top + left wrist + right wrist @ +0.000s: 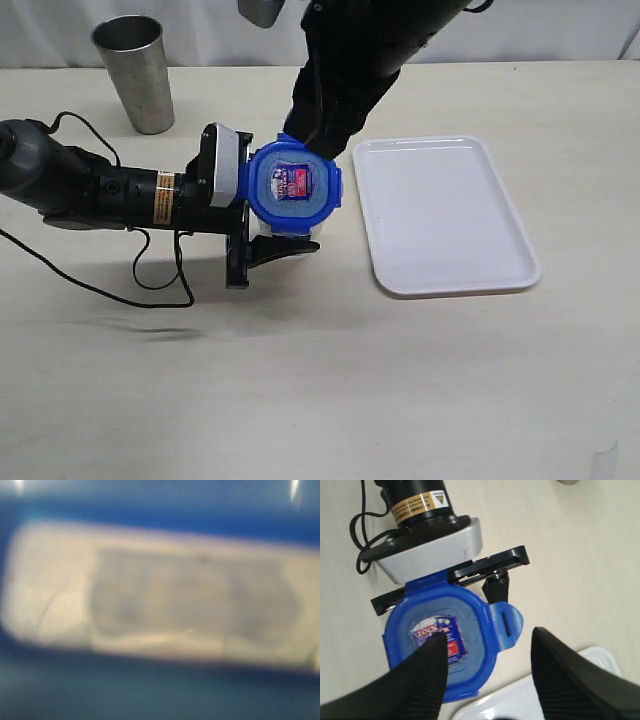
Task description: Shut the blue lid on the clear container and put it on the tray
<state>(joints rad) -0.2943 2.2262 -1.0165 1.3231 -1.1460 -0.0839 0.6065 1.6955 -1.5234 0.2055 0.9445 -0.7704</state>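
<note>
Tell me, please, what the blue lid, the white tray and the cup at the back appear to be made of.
The blue lid: likely plastic, smooth and evenly coloured, with thin moulded, slotted flaps.
The tray: probably plastic too, with a uniform white, slightly glossy surface and a soft rounded rim.
The cup: looks like metal, perhaps steel, from its dull grey brushed sheen and thin wall.

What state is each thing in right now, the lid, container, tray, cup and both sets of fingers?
Blue lid: on the container, flaps flared out.
Container: upright, held at its sides.
Tray: lying flat, nothing on it.
Steel cup: upright, open-topped.
Left fingers: closed on container.
Right fingers: open, above the lid.
</note>
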